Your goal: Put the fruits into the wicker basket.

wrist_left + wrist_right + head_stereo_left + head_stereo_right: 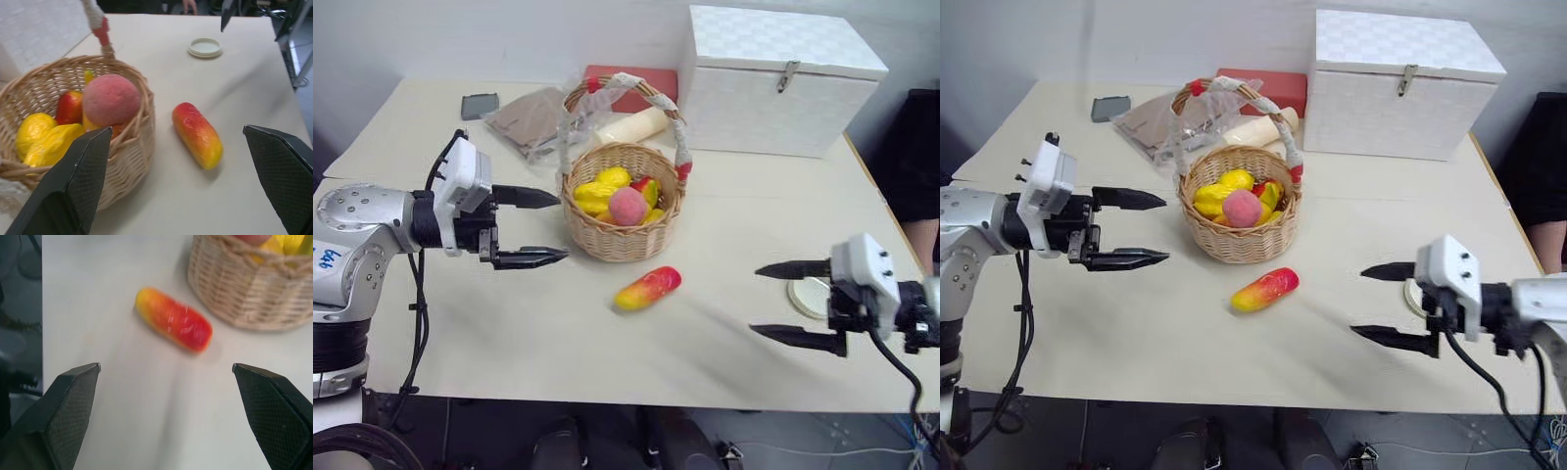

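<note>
Our wicker basket [624,211] stood mid-counter, already carrying a pink peach [628,206] and yellow fruits [599,191] heaped under its tall plastic-wrapped handle. One red-and-yellow mango [648,288] lay on its side on the counter [509,323], just in front of the basket and apart from its wall, so we judged the job nearly done with this one piece left.

We held our left claw [536,228] released and empty just beside the basket's left wall, pointing across at it, probably to steady or guard it. Our right claw [790,304] hung released and empty too, well apart from the mango, aimed toward it along the counter, which we read as lining up a reach.

The counter was a pale, plain surface. Behind the basket sat a large white woven box [781,78] with a latch, a red box [628,88], a clear bag [533,119] and a dark phone [480,105]. A flat white lid [809,297] lay near our right claw.
</note>
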{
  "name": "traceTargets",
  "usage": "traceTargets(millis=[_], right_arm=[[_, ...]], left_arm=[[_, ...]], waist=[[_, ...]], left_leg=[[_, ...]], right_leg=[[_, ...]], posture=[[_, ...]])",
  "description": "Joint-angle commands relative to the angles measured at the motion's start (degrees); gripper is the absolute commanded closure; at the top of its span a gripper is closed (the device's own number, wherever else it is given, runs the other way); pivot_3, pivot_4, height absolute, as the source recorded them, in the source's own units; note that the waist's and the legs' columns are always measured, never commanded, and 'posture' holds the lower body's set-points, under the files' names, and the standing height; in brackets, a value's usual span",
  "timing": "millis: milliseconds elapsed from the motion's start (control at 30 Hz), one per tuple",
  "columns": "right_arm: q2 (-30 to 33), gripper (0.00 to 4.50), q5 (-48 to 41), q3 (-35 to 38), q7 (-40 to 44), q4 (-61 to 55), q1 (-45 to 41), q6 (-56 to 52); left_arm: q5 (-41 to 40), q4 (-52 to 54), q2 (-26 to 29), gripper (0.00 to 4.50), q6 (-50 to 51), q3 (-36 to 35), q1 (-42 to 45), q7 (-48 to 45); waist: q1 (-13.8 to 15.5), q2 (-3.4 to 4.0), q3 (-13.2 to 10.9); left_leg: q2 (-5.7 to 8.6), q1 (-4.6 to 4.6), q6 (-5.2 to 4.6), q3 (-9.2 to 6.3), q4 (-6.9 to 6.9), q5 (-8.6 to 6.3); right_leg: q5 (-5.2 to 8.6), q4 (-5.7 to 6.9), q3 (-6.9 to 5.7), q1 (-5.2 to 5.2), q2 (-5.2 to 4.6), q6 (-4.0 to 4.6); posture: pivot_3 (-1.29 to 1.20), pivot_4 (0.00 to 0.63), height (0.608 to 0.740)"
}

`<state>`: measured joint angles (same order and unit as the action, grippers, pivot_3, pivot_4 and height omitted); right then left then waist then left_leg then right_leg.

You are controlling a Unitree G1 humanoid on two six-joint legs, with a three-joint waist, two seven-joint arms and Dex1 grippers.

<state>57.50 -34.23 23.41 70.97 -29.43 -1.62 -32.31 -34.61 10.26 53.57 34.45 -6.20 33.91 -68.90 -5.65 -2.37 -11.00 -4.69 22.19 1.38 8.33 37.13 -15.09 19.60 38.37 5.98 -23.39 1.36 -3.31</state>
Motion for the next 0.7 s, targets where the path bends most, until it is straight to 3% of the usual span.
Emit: traceTargets(millis=[33,200,333,700], right_arm=[[0.05,0.04,1.09,-1.01,-0.74,-1.18,-1.59,4.40],[-3.56,0.04,11.51,-16.54,-3.38,3.64,-10.03,13.68],[-9.90,0.04,21.44,-29.16,-4.60,13.05,-18.70,21.50],[-22.02,0.04,29.97,-41.21,-4.28,32.63,-31.67,29.31]], left_arm=[[0.73,0.87,1.79,0.00,-1.58,0.54,0.92,-2.59],[3.20,2.58,4.19,0.00,-4.37,3.78,-0.79,-7.20],[4.61,3.01,4.90,0.00,-6.29,5.02,-1.29,-8.56],[3.28,6.07,4.91,0.00,-4.18,2.44,-3.87,-6.92]], waist=[[-0.30,0.00,0.00],[-1.01,-0.03,-0.01],[-0.80,-0.02,-0.03],[-0.64,0.00,-0.05]], left_leg=[[0.00,-0.02,-0.02,0.00,-0.01,0.02],[0.00,-0.06,-0.09,-0.01,-0.04,0.10],[0.03,-0.01,-0.06,0.02,-0.02,0.08],[0.00,0.12,0.00,0.09,0.07,0.06]], right_leg=[[-0.04,0.00,0.00,0.01,0.00,0.00],[-0.08,-0.03,0.01,0.01,0.00,0.06],[-0.07,0.12,0.05,-0.12,0.00,0.09],[0.00,0.23,0.06,-0.28,0.00,0.16]], posture=[[0.00,0.150,0.740],[0.00,0.150,0.740],[0.00,0.150,0.740],[0.00,0.150,0.740]])
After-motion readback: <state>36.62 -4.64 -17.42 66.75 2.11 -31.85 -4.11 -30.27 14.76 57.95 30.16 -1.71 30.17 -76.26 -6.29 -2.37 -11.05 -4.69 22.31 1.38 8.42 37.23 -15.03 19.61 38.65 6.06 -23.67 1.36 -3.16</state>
